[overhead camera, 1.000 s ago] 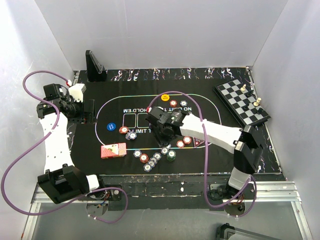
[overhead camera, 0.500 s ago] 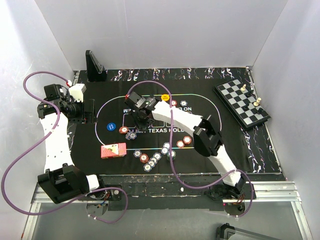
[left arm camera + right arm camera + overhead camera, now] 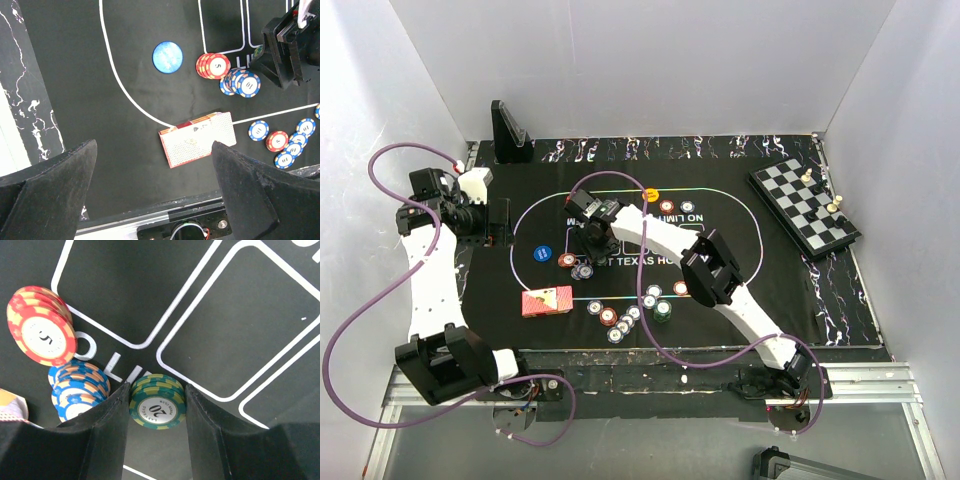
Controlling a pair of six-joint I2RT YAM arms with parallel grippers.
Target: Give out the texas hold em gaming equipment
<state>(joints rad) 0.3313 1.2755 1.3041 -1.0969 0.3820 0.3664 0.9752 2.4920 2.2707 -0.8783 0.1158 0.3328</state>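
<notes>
My right gripper (image 3: 156, 412) is shut on a small stack of green chips (image 3: 158, 406) marked 20, held low over the mat's printed boxes. A red chip stack (image 3: 41, 334) and a blue chip stack (image 3: 77, 390) lie just left of it. In the top view that gripper (image 3: 592, 243) is at the mat's left-centre, beside the red chips (image 3: 567, 261). The red-backed deck of cards (image 3: 197, 138) lies near the front edge. My left gripper (image 3: 150, 200) hangs open and empty above the mat's left side. A yellow button (image 3: 652, 194) sits at the far line.
A blue round disc (image 3: 542, 253) lies left of the stacks. Several loose chips (image 3: 620, 318) and a green one (image 3: 662, 310) lie near the front. The chessboard (image 3: 805, 205) with pieces is at the right, and a black wedge stand (image 3: 508, 130) at the back left.
My right arm swung left and away from the front chip cluster to the spot beside the red and blue stacks, then settled slightly. The left arm has not moved.
</notes>
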